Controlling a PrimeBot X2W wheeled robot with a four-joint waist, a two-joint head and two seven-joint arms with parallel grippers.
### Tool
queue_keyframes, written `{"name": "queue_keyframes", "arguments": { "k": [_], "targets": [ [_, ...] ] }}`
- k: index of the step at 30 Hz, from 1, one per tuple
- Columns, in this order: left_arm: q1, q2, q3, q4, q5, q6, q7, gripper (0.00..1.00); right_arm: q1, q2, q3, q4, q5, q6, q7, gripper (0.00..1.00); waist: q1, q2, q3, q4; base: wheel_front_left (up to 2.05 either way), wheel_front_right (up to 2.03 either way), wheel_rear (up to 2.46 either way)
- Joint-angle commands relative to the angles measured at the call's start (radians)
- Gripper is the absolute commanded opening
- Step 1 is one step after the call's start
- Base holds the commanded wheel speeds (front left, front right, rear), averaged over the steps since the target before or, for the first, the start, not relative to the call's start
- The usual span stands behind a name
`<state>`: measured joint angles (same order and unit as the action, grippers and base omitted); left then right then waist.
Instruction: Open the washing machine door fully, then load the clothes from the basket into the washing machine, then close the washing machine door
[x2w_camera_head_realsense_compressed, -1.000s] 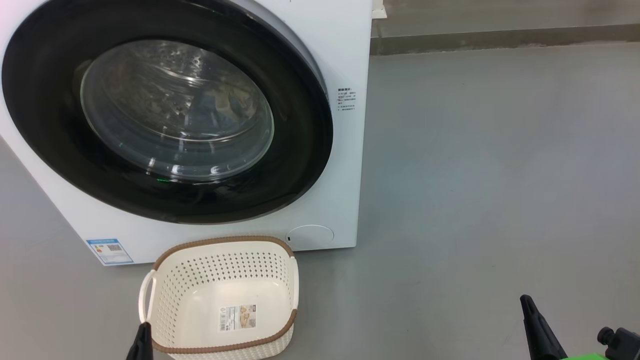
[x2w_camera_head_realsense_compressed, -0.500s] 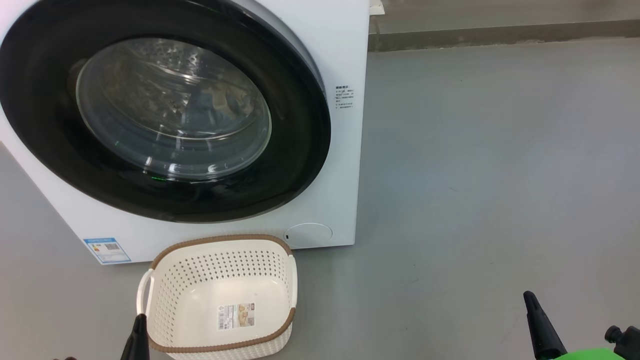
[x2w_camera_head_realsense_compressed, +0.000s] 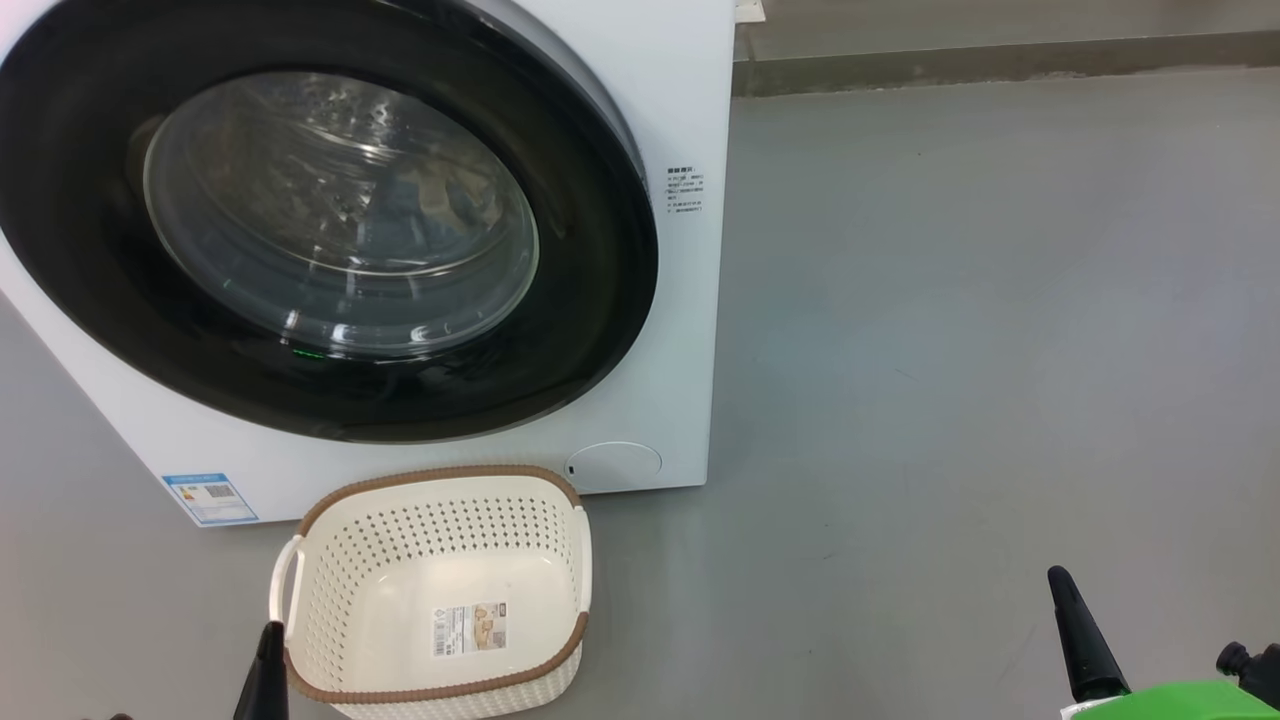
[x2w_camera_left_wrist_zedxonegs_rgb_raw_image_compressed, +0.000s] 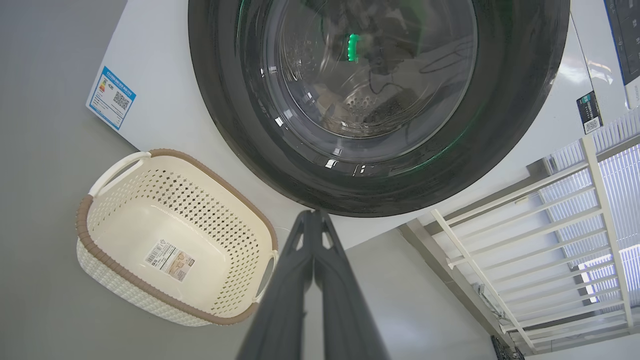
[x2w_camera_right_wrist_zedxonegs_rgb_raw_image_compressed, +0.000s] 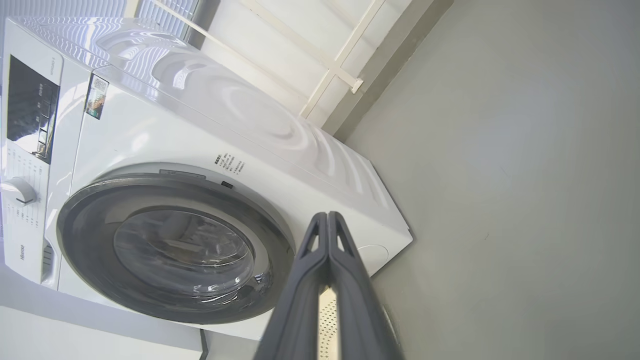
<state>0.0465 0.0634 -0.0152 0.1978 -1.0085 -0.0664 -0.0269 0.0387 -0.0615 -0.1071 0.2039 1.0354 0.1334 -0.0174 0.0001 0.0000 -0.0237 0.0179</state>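
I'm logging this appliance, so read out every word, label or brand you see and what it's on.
"Hisense": on the washing machine front.
Blue sticker, lower corner: too small.
Label in the basket: too small.
Print beside the door: too small.
Black sticker, control panel: blurred.

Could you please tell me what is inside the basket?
The basket holds just a paper label stuck on its bottom; otherwise it is empty. Nothing inside is covered.
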Motion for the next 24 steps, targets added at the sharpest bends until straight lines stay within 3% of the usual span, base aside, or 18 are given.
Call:
{"name": "queue_keyframes", "arguments": {
  "k": [1, 24],
  "targets": [
    [-0.052, 0.010, 0.029, -0.012, -0.033, -0.014, 0.005, 0.00, -0.046, -0.003, 0.010, -0.019, 0.031, -0.002, 0.009, 0.00, 0.0000, 0.0000, 0.001, -0.001, 0.00, 0.00, 0.00],
    [-0.099, -0.001, 0.076, 0.016, -0.295, -0.037, 0.068, 0.00, -0.092, 0.004, 0.002, 0.008, 0.281, -0.002, 0.066, 0.00, -0.0001, 0.0000, 0.013, -0.009, 0.00, 0.00, 0.00]
  ]
}}
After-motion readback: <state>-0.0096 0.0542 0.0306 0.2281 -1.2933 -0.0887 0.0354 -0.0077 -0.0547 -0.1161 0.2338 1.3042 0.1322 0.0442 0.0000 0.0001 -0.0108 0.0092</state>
